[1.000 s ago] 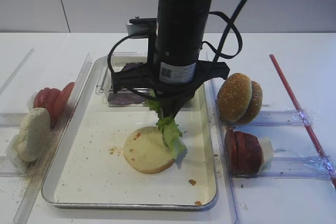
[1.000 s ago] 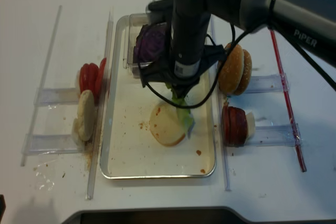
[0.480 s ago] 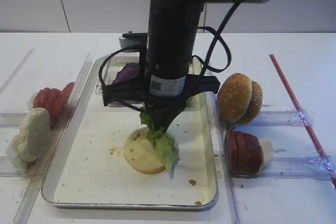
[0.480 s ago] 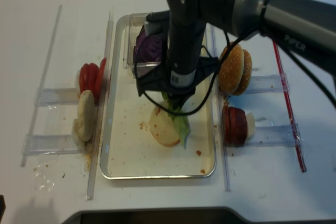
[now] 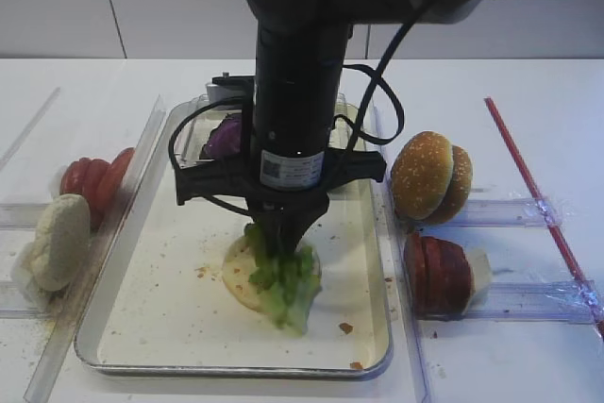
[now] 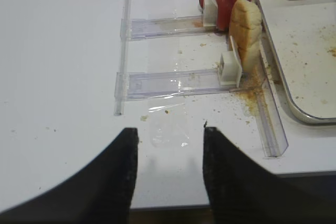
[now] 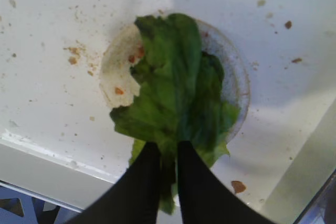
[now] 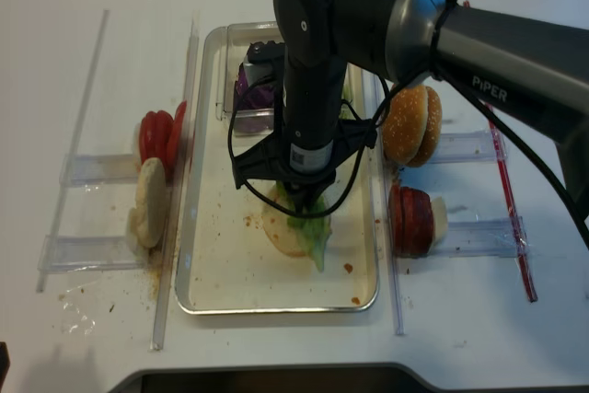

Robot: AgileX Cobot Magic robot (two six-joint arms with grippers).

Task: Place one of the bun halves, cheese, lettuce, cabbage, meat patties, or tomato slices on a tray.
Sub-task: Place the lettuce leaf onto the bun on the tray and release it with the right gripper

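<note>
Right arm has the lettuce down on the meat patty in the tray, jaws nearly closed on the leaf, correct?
Not quite: the lettuce lies on a pale bun half, not a meat patty. The right wrist view shows it. The rest holds: it is in the tray, with the jaws nearly closed on the leaf.

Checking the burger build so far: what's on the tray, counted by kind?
Bun half: 1
Lettuce leaf: 1
Cabbage tub: 1
Total: 3
</note>
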